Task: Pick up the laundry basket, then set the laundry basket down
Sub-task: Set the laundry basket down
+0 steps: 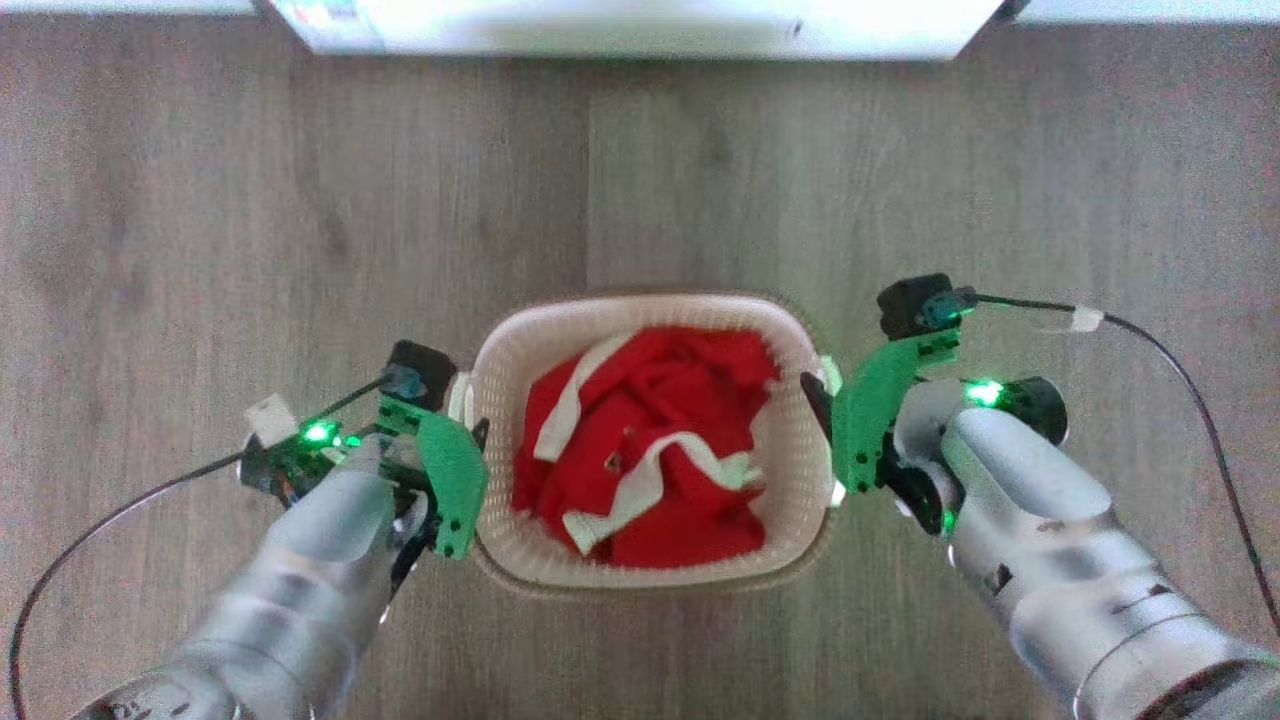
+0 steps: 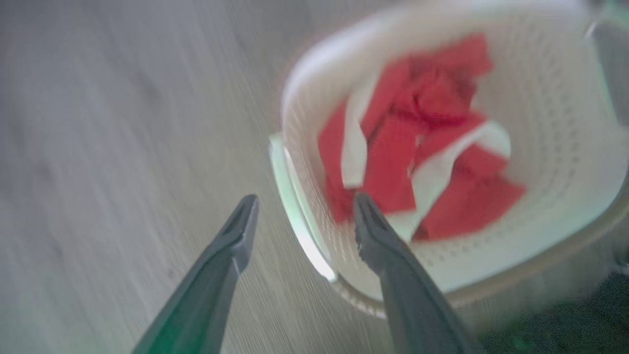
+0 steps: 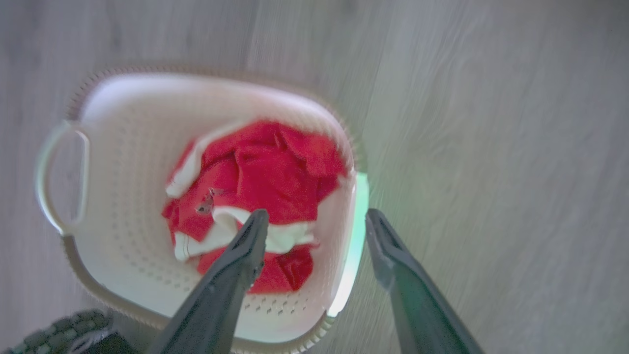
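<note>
Below, grey wooden floor (image 1: pixel 300 200) spreads around the laundry basket (image 1: pixel 792 430)

This looks like a home laundry spot. There is a grey-brown wood-plank floor (image 1: pixel 300 200), and a glossy white unit (image 1: pixel 640 30), too blurred to identify, lies at twelve o'clock. At the centre, a perforated laundry basket (image 1: pixel 640 305) holds crumpled red-and-white clothing (image 1: pixel 660 420).

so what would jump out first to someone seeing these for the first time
The red and white cloth bunched in the cream laundry basket, on the wooden floor, grabs the eye first. Next, the left gripper and right gripper flank it, each open with fingers straddling a side handle.
</note>
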Available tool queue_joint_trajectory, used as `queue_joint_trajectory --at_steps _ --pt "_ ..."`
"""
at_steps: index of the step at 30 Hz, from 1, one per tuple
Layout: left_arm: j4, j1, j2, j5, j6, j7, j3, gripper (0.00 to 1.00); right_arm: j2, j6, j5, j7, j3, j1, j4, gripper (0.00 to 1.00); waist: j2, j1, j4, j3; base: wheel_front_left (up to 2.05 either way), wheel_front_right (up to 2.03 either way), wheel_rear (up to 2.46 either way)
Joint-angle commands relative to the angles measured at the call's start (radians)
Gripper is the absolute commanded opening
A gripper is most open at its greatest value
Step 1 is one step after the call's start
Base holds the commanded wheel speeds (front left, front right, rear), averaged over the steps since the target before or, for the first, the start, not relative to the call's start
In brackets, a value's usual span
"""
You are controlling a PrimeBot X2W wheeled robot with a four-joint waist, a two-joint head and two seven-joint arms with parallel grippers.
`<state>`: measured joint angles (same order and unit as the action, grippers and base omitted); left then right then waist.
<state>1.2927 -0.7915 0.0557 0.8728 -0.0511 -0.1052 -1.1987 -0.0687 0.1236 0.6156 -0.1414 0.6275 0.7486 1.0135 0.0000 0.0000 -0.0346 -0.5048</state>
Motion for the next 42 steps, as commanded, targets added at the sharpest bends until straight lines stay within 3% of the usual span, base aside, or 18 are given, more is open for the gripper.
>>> queue_joint_trajectory --at_steps 1,8,10,17,22,26,31,42 --pt "-0.002 -0.003 0.033 0.012 0.009 -0.035 0.015 1.0 0.019 0.007 0.009 0.027 0.012 -0.037 -0.024 1.0 0.0 0.0 0.015 0.088 0.0 0.0 0.0" --pt "-0.033 -0.002 0.058 0.026 0.033 -0.147 0.056 1.0 0.019 0.007 0.015 0.213 -0.058 -0.04 -0.033 1.0 0.0 0.0 0.022 0.245 0.0 0.0 0.0" --pt "-0.1 -0.011 0.084 0.018 0.063 -0.155 0.093 1.0 0.019 0.007 -0.006 0.308 -0.095 -0.035 -0.039 1.0 0.0 0.0 0.025 0.292 0.0 0.0 0.0" --pt "-0.5 0.073 0.224 -0.126 0.222 -0.156 0.3 1.0 0.014 0.007 -0.158 0.401 -0.231 -0.028 -0.124 1.0 0.0 0.0 0.041 0.361 0.0 0.0 0.0" --pt "-0.798 0.212 0.293 -0.262 0.302 -0.156 0.458 1.0 0.015 0.007 -0.322 0.403 -0.389 -0.12 -0.37 1.0 0.0 0.0 0.049 0.398 0.0 0.0 0.0" --pt "-0.98 0.305 0.319 -0.352 0.325 -0.156 0.55 1.0 0.018 0.007 -0.393 0.403 -0.481 -0.222 -0.559 1.0 0.0 0.0 0.048 0.422 0.0 0.0 0.0" --pt "-1.127 0.424 0.315 -0.423 0.344 -0.156 0.645 1.0 0.018 0.007 -0.394 0.403 -0.511 -0.339 -0.728 1.0 0.0 0.0 0.048 0.445 0.0 0.0 0.0" --pt "-1.267 0.628 0.208 -0.507 0.31 -0.157 0.794 1.0 0.018 0.007 -0.395 0.403 -0.553 -0.518 -0.85 1.0 0.0 0.0 0.048 0.464 0.0 0.0 0.0"
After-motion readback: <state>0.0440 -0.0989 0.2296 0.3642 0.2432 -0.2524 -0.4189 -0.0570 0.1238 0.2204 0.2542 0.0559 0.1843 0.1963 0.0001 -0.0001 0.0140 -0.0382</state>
